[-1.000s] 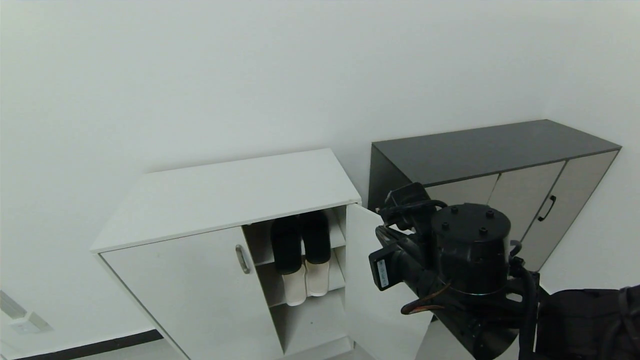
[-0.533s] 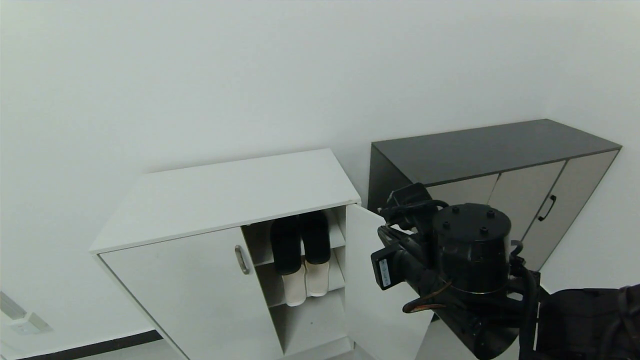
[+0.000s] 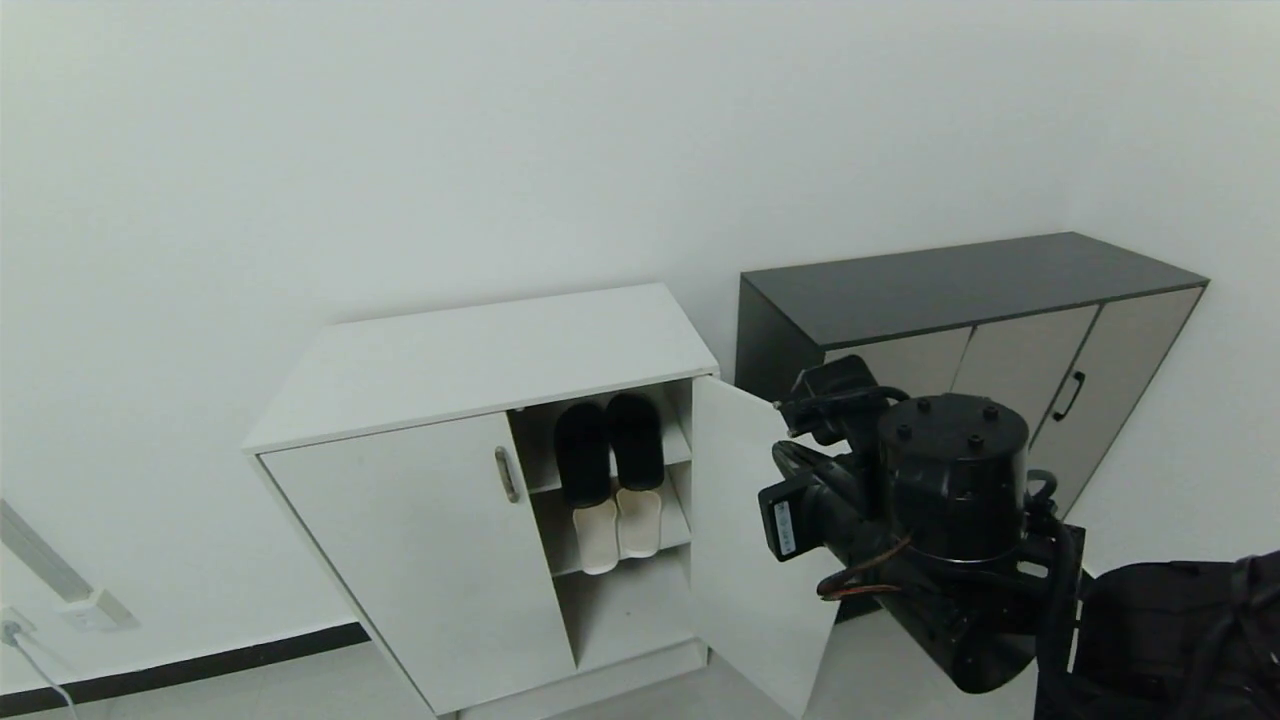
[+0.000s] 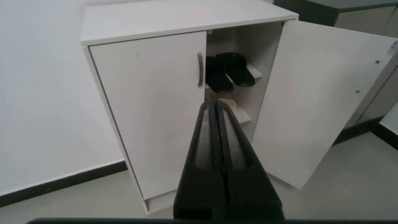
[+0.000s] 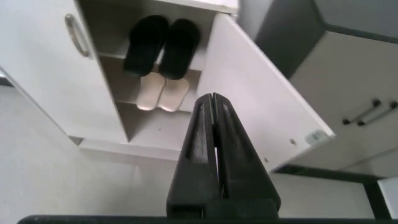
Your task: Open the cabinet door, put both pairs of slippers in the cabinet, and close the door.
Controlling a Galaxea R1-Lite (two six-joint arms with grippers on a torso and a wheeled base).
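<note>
A white wall [image 3: 500, 150] backs the open cabinet [image 3: 480, 355]. Black slippers [image 3: 610, 448] lie at 12 o'clock of white slippers [image 3: 620, 522]. Left gripper [image 4: 216, 107] and right gripper [image 5: 213, 99] keep fingers closed.

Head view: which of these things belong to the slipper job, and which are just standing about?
Job: white cabinet; its open door; black slippers, upper shelf; white slippers, shelf below; left gripper and right gripper, both shut.

Standing about: dark cabinet beside it; wall trunking.
</note>
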